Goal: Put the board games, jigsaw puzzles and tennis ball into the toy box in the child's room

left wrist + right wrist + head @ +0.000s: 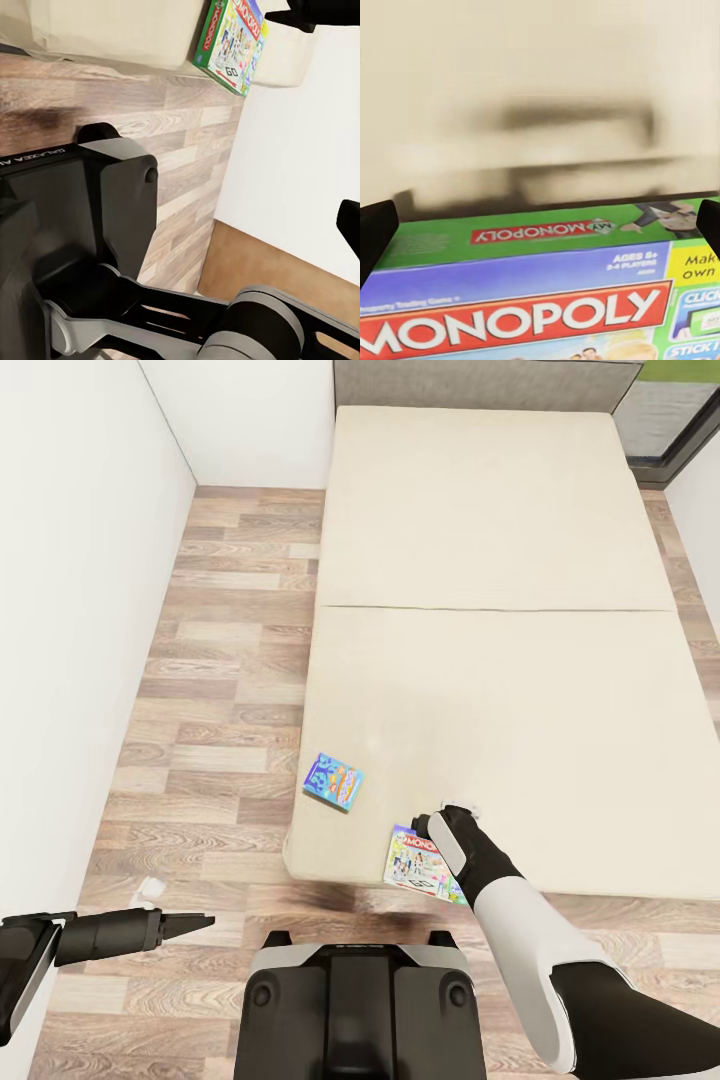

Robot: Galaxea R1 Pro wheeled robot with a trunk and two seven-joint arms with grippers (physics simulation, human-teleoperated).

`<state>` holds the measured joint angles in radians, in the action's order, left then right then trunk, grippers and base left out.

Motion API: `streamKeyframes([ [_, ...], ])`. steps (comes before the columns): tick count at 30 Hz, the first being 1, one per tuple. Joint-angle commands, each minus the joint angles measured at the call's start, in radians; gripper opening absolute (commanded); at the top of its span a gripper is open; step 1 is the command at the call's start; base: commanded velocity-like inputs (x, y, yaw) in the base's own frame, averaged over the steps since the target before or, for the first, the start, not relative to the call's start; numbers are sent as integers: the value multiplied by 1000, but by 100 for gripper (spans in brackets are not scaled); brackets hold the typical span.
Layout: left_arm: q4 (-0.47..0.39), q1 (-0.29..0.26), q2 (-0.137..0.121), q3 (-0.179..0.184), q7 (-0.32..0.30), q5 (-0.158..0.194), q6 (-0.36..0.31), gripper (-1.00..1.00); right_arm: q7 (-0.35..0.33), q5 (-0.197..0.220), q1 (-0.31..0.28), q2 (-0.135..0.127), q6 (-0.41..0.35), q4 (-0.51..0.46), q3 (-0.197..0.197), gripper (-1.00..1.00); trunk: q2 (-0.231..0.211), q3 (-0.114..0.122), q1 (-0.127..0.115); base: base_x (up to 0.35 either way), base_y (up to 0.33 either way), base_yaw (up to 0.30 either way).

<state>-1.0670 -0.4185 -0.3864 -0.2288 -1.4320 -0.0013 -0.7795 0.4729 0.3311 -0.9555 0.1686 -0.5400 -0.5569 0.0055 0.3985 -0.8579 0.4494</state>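
Wood floor [220,690], white walls, bed [500,660] dead ahead. Two board games on the mattress near its front edge: blue one [333,781] and the Monopoly box [415,860], apart from each other. Right hand [437,822] sits over the Monopoly box, fingers spread either side of it, not gripping yet as far as I can tell. Left hand [200,923] hangs over the floor by the wall, looks open and empty, though the view is poor. Both bed games left to collect.
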Motion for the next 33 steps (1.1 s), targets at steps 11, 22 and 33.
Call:
streamKeyframes([
  [11,-1,0,0,0,-4,0,-11,100,7,7,0,0,-3,-2,1,100,2,-1,1,0,0,0],
  [22,-1,0,0,-1,-4,0,-11,100,7,6,0,0,-3,-2,1,100,2,-1,1,0,0,0],
  [33,-1,0,0,-1,-4,0,-11,100,7,6,0,0,-2,-6,0,100,2,6,1,0,0,0],
])
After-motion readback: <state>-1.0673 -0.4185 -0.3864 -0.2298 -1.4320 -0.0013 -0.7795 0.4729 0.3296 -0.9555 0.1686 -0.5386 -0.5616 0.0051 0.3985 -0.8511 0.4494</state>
